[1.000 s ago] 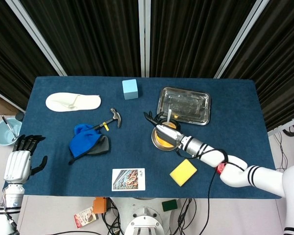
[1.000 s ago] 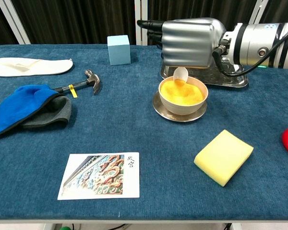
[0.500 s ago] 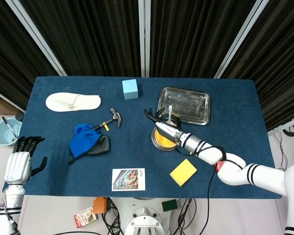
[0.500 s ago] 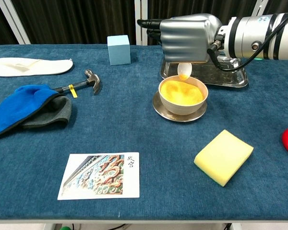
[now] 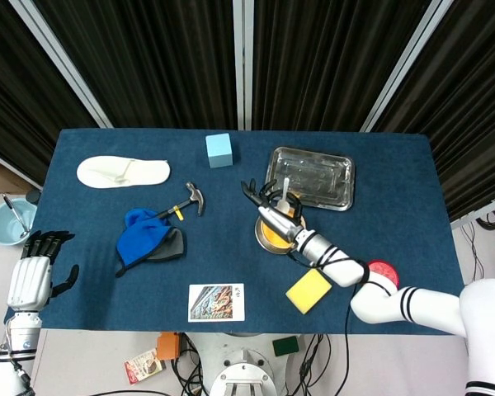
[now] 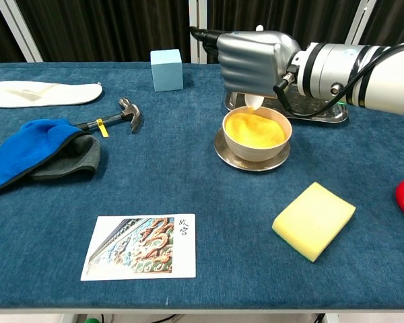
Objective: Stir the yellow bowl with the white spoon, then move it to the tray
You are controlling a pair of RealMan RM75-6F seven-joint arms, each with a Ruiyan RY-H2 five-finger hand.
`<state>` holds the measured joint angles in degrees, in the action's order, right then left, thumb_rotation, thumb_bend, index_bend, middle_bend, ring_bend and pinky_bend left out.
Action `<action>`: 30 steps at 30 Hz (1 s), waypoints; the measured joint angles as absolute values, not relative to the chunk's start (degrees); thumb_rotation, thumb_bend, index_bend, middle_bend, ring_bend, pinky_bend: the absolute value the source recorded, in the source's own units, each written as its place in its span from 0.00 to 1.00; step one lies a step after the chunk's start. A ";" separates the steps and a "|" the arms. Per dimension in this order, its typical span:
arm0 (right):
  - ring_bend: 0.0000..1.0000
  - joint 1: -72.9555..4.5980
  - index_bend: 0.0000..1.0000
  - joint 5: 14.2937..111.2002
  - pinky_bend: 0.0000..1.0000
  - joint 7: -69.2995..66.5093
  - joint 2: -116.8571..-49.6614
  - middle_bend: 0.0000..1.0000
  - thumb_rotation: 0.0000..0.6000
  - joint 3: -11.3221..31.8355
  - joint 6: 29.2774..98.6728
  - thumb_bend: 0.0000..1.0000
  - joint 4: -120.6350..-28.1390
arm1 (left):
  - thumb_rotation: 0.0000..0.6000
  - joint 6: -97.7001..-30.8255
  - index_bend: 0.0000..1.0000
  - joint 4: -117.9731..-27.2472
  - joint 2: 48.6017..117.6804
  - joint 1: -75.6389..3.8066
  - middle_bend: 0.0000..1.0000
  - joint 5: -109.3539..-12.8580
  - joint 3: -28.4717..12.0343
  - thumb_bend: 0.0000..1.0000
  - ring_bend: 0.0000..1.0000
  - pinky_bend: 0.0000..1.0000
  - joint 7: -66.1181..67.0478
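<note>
While gripping the spoon [image 6: 254, 101] above the bowl [image 6: 256, 134] at centre frame, right hand [image 6: 254, 57] with fingers curled round the handle, spoon tip just over the yellow filling, apart from it. Bowl on a saucer [image 6: 252, 157], just below the tray [image 5: 309, 177] at upper right; left hand [image 5: 35, 275] at the lower left edge off the table [image 5: 99, 280], fingers apart, holding nothing. Elsewhere: sponge [image 6: 314, 220] lower right, card [image 6: 141, 247] bottom centre, hammer [image 6: 114, 119] and cloth [image 6: 34, 152] at left.
</note>
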<state>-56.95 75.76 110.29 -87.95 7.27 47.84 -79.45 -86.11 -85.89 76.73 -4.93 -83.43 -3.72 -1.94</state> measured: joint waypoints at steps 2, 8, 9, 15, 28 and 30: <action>0.13 -56.80 0.70 72.89 0.00 113.41 -88.28 0.39 1.00 7.30 48.92 0.49 -80.29 | 1.00 -86.09 0.24 -85.84 76.71 -4.89 0.19 -83.35 -3.74 0.35 0.14 0.08 -2.00; 0.13 -57.63 0.70 70.96 0.00 114.20 -88.07 0.39 1.00 6.10 49.50 0.49 -82.89 | 1.00 -86.04 0.24 -86.06 76.74 -5.09 0.19 -83.51 -3.94 0.35 0.14 0.08 -1.79; 0.13 -57.90 0.70 70.92 0.00 113.72 -88.07 0.39 1.00 5.66 49.68 0.49 -83.15 | 1.00 -86.03 0.24 -86.10 76.74 -5.11 0.19 -83.55 -3.94 0.35 0.14 0.08 -1.72; 0.13 -58.34 0.70 70.22 0.00 109.95 -87.67 0.39 1.00 4.89 51.85 0.49 -83.56 | 1.00 -85.85 0.24 -86.29 76.45 -5.07 0.19 -83.27 -3.97 0.35 0.14 0.08 -1.51; 0.13 -54.60 0.70 67.76 0.00 86.61 -85.66 0.38 1.00 6.39 55.66 0.48 -84.70 | 1.00 -85.48 0.24 -87.86 75.51 -5.62 0.19 -83.35 -4.41 0.35 0.14 0.08 -0.41; 0.14 -53.57 0.69 67.22 0.00 80.62 -85.32 0.38 1.00 7.06 56.39 0.48 -84.65 | 1.00 -85.33 0.24 -88.08 75.42 -5.73 0.19 -83.37 -4.41 0.35 0.14 0.08 -0.16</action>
